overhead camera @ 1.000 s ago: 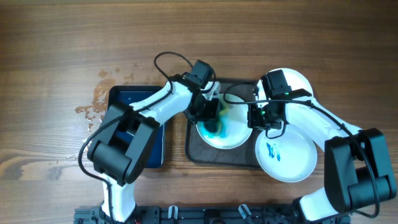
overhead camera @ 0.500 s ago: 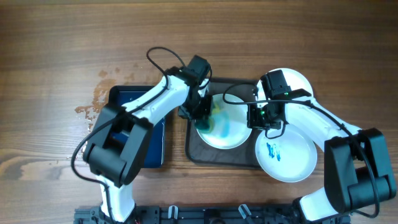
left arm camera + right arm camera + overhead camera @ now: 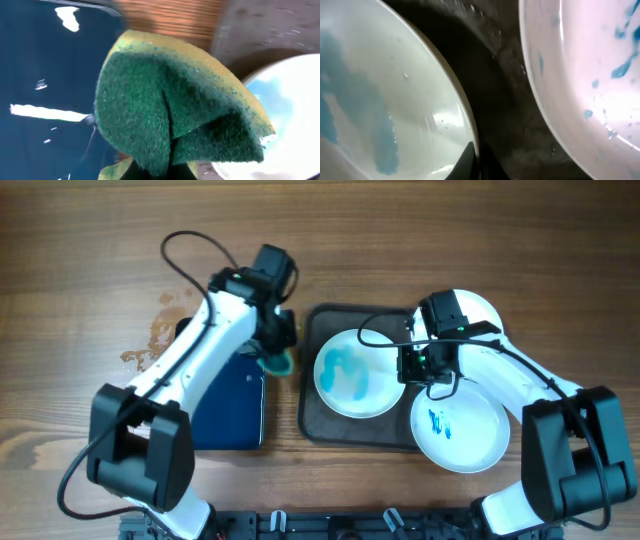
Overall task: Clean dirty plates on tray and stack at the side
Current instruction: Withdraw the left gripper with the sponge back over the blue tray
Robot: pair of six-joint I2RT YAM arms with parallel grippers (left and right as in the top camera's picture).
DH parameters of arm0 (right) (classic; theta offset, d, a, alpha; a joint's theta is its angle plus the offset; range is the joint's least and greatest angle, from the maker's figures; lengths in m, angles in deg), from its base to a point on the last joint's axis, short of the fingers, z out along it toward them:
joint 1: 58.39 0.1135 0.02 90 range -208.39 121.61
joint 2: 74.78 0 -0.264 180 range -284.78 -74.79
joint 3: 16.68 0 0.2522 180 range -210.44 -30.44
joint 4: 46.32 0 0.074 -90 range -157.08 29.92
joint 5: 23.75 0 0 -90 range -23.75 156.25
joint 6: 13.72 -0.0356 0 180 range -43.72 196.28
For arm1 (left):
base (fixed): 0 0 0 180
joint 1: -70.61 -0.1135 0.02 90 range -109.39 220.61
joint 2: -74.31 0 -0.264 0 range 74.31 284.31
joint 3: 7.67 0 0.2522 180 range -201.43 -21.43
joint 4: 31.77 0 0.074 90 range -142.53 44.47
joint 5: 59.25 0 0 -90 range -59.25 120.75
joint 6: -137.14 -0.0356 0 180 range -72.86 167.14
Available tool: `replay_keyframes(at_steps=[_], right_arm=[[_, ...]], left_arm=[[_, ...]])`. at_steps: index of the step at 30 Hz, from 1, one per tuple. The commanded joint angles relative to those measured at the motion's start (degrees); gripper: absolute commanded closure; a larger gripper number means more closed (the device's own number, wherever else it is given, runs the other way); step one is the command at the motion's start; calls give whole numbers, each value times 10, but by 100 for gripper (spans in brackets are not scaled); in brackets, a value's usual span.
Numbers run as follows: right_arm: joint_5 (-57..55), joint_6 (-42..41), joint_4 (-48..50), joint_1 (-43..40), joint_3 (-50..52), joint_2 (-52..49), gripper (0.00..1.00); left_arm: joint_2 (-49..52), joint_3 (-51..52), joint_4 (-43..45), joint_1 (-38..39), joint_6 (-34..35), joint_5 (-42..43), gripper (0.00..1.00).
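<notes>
Sitting in dark tray (image 3: 310, 418), white plate (image 3: 352, 376), pale blue smears across centre

Overhead looks straight down; both wrist views sit close, sharing the smeared plate (image 3: 352, 373).

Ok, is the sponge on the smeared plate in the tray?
No, the sponge hangs in the left gripper beside the tray, off that plate.

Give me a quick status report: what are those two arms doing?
Left gripper shut on sponge, off left edge of tray. Right gripper shut on rim of smeared plate, on tray. Two other plates at right; nothing blocking sponge.
</notes>
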Motion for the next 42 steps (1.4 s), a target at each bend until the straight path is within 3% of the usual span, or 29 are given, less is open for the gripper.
replay_keyframes(at_steps=[1,14,24,34,42], right_arm=[[-21,11,-2,0,-32,33,95],[-57,29,11,1,-47,111,96],[-132,93,28,1,-66,127,96],[-136,131,11,1,-95,152,96],[-160,89,21,2,-123,152,95]], left_arm=[[-13,-10,-14,-47,14,-12,96],[-13,-9,-17,-60,9,-12,96],[-13,-9,-17,-60,9,-12,96],[-13,-9,-17,-60,9,-12,96],[-13,-9,-13,-60,9,-12,96]])
